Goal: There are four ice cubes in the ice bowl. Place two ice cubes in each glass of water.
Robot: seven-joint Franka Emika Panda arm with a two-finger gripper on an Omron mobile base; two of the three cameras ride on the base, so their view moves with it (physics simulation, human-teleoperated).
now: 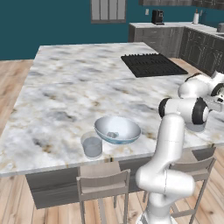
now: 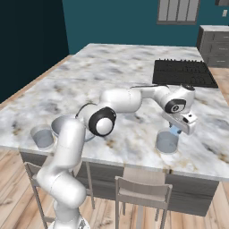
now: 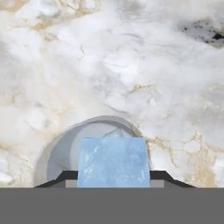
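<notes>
My gripper (image 2: 175,130) is shut on one pale blue ice cube (image 3: 113,159), which hangs just above a glass of water (image 2: 167,143) near the island's front edge. In the hand view that glass's rim (image 3: 57,153) curves right under the cube. The ice bowl (image 1: 117,130) stands further left on the counter with at least one ice cube (image 1: 113,134) in it. The other glass of water (image 1: 92,146) sits beside the bowl at its front left. From the right base view the arm hides most of the bowl (image 2: 59,125).
A black cooktop (image 1: 152,64) is set into the marble island (image 1: 65,87) at the back right. Stools (image 1: 103,181) stand below the front edge, one under each glass. Dark cabinets (image 1: 175,37) line the far wall.
</notes>
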